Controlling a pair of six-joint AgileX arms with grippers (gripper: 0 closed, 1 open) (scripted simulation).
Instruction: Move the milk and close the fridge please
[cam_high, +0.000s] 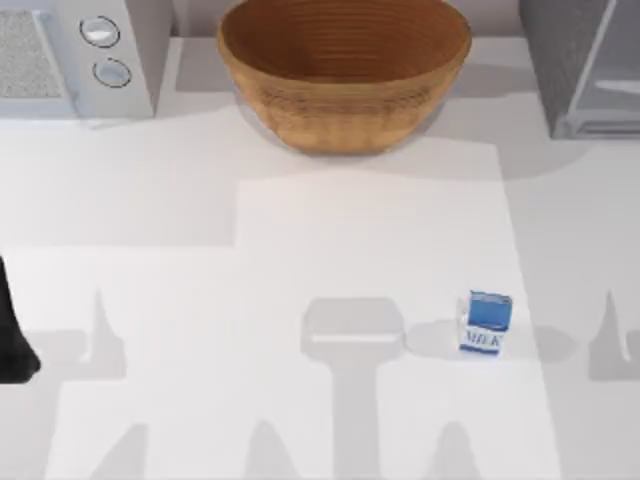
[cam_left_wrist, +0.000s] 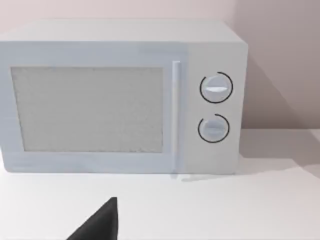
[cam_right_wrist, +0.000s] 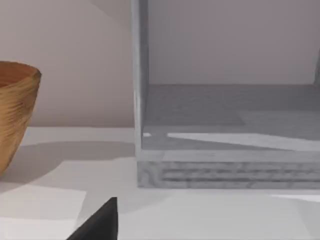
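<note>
White microwave (cam_left_wrist: 120, 97) with two round knobs (cam_left_wrist: 216, 88), door shut, standing on the desk (cam_left_wrist: 240, 210) beyond one dark fingertip (cam_left_wrist: 100, 224).

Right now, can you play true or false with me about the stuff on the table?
1. The small white milk carton with the blue top sits inside the brown wicker bowl. False: it stands on the white table, toward the right side, apart from the bowl.
2. The big grey fridge is open. True: its bare inside shows in the right wrist view.
3. The white microwave with two round knobs stands at the table's back left. True.
4. A pincer is holding the milk carton. False: nothing touches it.
5. The wicker bowl stands between the microwave and the fridge. True.
</note>
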